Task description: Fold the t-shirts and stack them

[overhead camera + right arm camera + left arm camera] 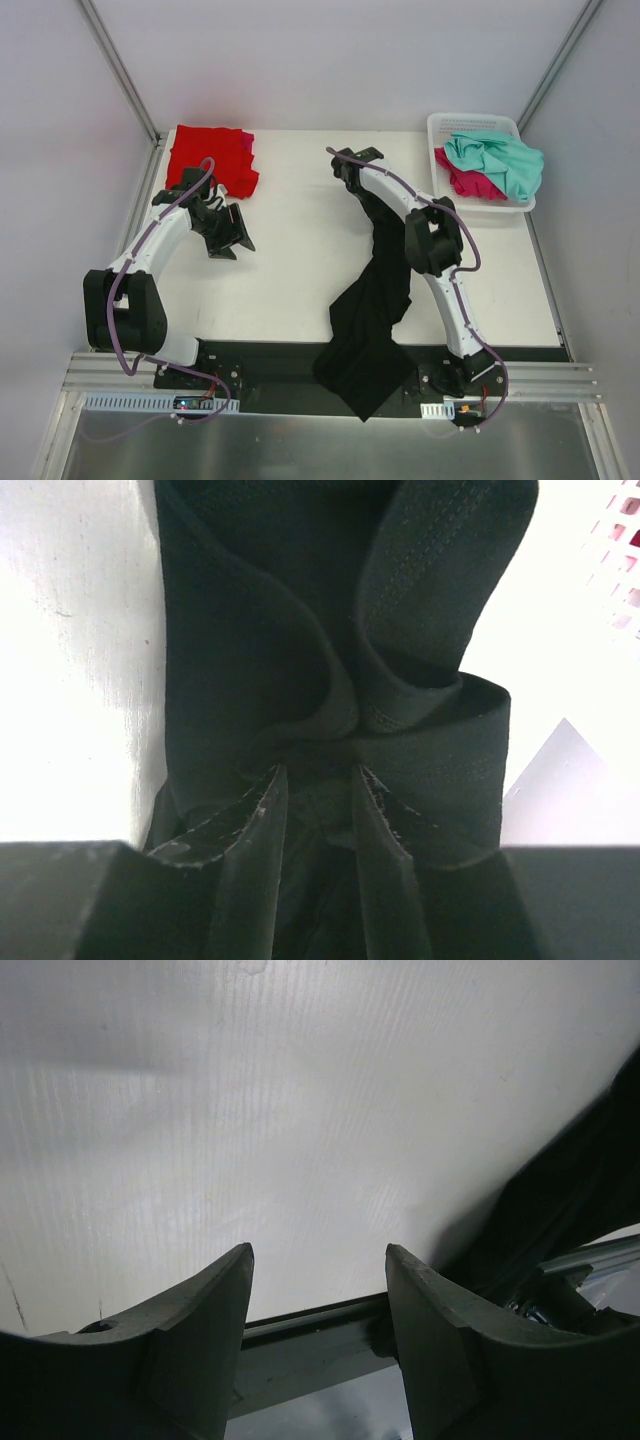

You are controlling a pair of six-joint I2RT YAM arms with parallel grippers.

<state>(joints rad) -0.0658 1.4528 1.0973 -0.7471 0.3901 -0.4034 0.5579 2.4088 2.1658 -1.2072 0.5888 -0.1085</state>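
Black t-shirt (pixel 365 320), bunched in a narrow pinch of the right gripper (pixel 320 776), hangs left of the basket (pixel 478 119), so the left gripper (pixel 318 1252), jaws apart and empty farther left of it, should probably take a 2nd corner to spread the cloth flat.

Matt soft cloth on black t-shirt (pixel 250 660), stitched hems; table (pixel 300 1110) matt, faintly ribbed; basket (pixel 470 122) white plastic lattice.

One black t-shirt (pixel 365 310), one teal (pixel 500 162), one red (pixel 205 160), two pink (pixel 248 141) (pixel 462 182); one basket (pixel 441 124); two arms (pixel 150 248) (pixel 445 275)
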